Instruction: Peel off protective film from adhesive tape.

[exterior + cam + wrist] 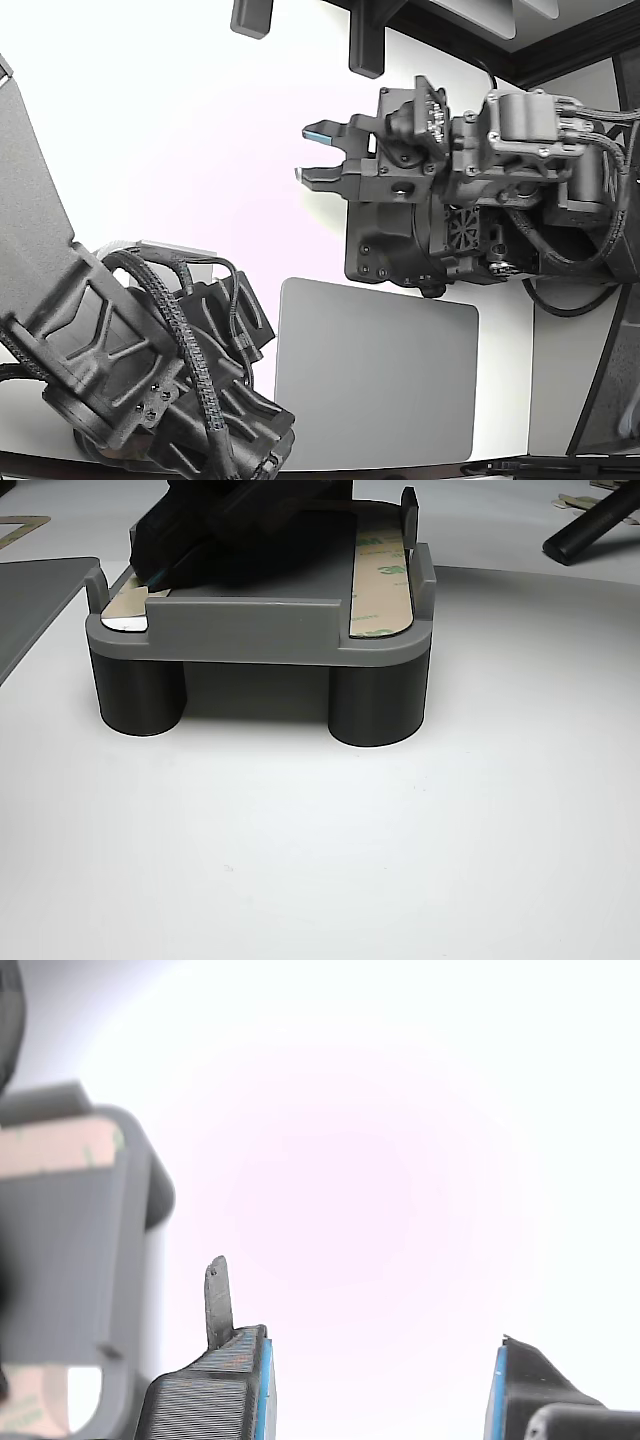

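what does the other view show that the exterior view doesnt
Only the other view shows the grey fixture front-on: its two round legs and the tape strip with printed liner along the view's right side, plus a strip end at the view's left corner.

Only the exterior view shows the gripper, open and empty, the second arm and the grey mat.

Both show the white table.

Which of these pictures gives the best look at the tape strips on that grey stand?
The other view: it faces the grey stand close up, showing the printed tape strip lying along one side and another strip partly hidden under a dark part. The wrist view catches only blurred tape. In the exterior view, an arm hides nearly all of it.
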Robot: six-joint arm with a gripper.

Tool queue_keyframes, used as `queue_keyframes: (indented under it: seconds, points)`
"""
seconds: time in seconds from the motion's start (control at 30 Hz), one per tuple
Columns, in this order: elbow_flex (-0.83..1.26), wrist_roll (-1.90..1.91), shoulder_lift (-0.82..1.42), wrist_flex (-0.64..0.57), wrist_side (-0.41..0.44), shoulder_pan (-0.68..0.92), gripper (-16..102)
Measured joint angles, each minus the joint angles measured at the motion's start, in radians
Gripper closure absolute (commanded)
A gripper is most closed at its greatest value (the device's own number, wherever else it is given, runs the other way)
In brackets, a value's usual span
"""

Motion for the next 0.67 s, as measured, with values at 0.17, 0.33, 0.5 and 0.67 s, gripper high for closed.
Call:
queue_keyframes:
  seconds: [0.17, 0.33, 0.5, 0.67]
  points:
    - [0.014, -0.029, 0.011, 0.0, -0.002, -0.002, -14]
    - [0.014, -0.02, 0.011, 0.0, 0.014, -0.002, -14]
    - [0.014, -0.02, 0.011, -0.002, 0.015, -0.002, -14]
    - [0.014, -0.02, 0.011, -0.002, 0.015, -0.002, -14]
